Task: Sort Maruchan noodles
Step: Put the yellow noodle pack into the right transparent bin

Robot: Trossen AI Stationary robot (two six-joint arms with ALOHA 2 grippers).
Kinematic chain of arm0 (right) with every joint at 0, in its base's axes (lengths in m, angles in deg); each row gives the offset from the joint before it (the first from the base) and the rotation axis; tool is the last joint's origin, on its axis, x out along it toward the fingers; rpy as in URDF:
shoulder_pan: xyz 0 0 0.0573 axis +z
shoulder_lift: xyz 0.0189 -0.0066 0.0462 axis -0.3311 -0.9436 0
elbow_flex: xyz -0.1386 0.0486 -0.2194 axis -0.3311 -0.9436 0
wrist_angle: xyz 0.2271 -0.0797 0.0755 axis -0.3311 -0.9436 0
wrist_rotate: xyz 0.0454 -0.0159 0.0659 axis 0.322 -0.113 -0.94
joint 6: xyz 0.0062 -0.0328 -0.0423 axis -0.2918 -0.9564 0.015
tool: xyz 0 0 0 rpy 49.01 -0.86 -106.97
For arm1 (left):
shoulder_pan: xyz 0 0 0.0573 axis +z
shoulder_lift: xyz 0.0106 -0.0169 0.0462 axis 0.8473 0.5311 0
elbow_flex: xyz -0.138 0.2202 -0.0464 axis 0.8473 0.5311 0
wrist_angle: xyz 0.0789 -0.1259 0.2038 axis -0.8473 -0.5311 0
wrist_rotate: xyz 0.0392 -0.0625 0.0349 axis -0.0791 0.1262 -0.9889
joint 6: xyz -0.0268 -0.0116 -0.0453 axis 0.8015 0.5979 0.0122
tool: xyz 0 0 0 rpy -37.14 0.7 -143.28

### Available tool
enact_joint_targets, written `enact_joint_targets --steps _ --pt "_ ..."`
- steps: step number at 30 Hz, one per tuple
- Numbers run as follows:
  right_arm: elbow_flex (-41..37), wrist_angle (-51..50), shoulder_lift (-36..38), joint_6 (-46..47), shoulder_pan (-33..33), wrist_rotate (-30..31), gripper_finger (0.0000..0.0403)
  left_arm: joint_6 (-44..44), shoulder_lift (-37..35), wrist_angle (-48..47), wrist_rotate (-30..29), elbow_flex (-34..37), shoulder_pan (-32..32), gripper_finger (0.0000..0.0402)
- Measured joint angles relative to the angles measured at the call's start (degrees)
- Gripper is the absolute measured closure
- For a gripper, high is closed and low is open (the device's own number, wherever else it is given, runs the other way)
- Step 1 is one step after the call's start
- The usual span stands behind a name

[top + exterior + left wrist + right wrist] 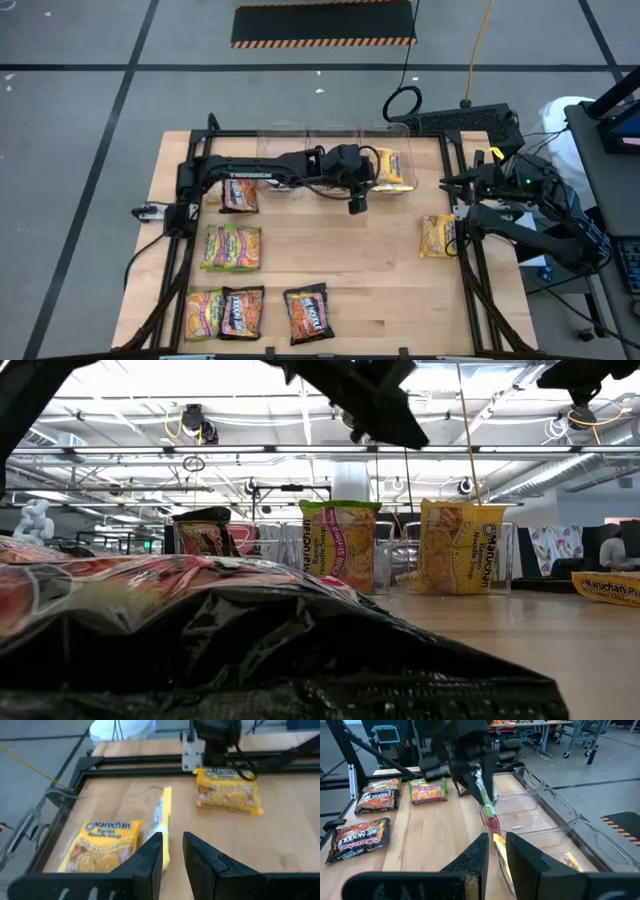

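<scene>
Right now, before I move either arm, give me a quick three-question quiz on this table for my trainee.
1. True or false: the left gripper's jaws hold a packet.
2. What colour is the loose packet nearest the right gripper? A yellow, B black, C green.
3. How many packets form the bottom row in the high view?
Key: 1 false; 2 A; 3 three.

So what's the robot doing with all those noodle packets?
It is sorting ramen packets into clear bins at the table's far edge. The left pincer hovers by the bin holding a yellow packet, apparently empty. The right pincer waits at the table's right edge beside another yellow packet. Several more packets lie unsorted on the table.
</scene>
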Motion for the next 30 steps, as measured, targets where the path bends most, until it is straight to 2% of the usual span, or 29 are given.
enact_joint_targets --steps 4,13,19,30 --pt "0.0 0.0 -0.4 0.2 -0.1 0.1 0.0344 -1.2 -2.5 -5.4 -0.4 0.0 -0.3 0.0319" --pt "0.0 1.3 -6.0 -0.2 -0.1 1.8 0.0344 -1.0 -4.8 -9.9 -3.6 0.1 0.7 0.0319" --pt "0.0 3.2 -15.4 -1.6 -0.1 2.0 0.0344 0.8 -6.4 -17.0 -3.5 0.1 1.0 0.0319" --pt "0.5 14.6 -32.5 -5.8 -0.1 5.6 0.0344 1.2 -13.1 -28.2 -3.5 0.0 1.0 0.0319"
